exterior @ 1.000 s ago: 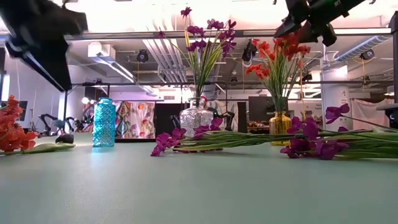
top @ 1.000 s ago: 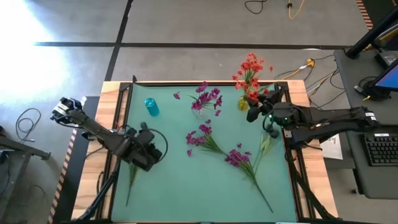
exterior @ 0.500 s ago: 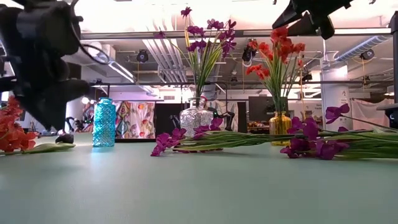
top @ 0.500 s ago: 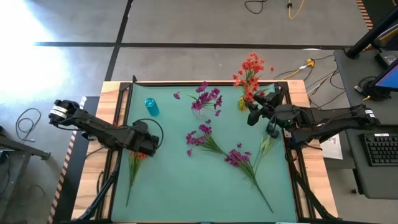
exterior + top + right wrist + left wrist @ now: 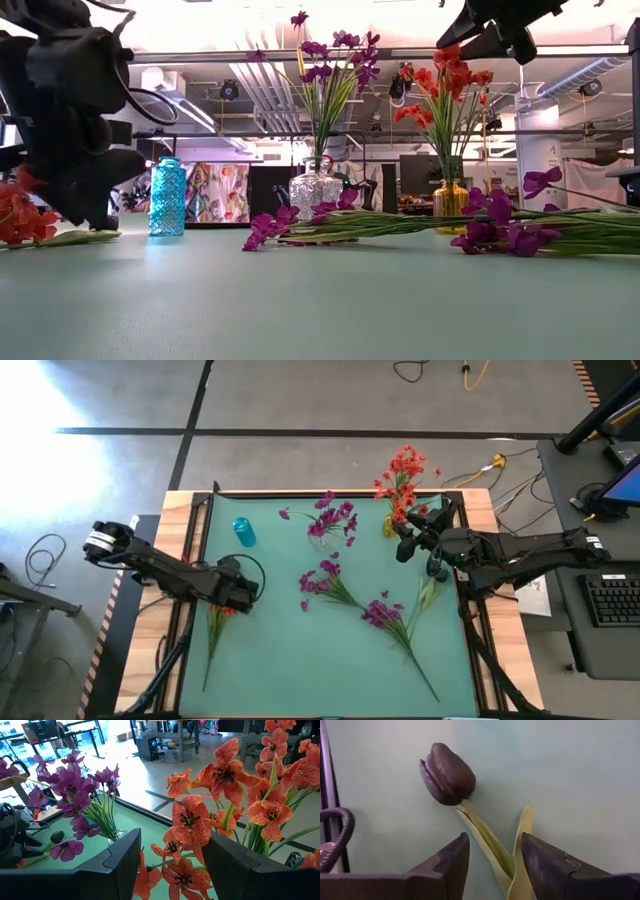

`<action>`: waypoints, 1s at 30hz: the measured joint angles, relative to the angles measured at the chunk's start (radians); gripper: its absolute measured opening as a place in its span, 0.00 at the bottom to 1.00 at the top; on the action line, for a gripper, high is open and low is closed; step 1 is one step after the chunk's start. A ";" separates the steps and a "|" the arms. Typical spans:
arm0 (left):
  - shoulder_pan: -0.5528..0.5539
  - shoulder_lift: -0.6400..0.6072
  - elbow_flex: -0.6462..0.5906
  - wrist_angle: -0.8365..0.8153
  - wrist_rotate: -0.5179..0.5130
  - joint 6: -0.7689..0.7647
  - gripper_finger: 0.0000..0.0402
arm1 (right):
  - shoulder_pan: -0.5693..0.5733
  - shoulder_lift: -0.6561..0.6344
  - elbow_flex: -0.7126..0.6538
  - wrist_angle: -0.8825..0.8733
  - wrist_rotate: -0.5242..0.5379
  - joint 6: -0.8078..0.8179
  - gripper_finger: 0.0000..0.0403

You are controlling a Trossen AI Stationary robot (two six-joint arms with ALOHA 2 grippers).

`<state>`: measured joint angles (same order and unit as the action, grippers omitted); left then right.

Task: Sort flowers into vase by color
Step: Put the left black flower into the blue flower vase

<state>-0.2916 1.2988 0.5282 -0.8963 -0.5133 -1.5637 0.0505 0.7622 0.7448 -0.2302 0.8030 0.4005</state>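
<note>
While half hidden, tulip stem [image 5: 490, 845].

Orange flowers [image 5: 403, 472] stand upright in a vase; magenta stems [image 5: 385, 615] lie flat.

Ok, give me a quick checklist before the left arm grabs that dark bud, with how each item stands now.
1. Left tool open: ok, its fingers stand apart.
2. Stem of the dark bud between the fingers: ok.
3. Fingers closed on the stem: not ok, not yet gripped.
4. Blue vase upright and unfilled: ok.
5. Right tool clear of the left side: ok, it hangs by the orange flowers in the yellow vase.
</note>
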 joint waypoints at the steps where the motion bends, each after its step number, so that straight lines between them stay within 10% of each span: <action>1: 0.000 0.010 0.000 0.008 0.000 0.004 0.41 | 0.000 0.002 0.000 0.001 0.000 0.000 0.49; 22: -0.028 0.185 0.210 0.155 0.159 0.335 0.38 | 0.000 0.006 0.000 -0.004 0.000 0.000 0.49; 30: -0.084 0.193 0.288 -0.011 0.172 0.209 0.38 | 0.000 0.007 0.000 -0.008 -0.002 0.000 0.49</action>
<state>-0.3752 1.4914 0.8166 -0.9078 -0.3418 -1.3549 0.0505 0.7689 0.7448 -0.2382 0.8008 0.4004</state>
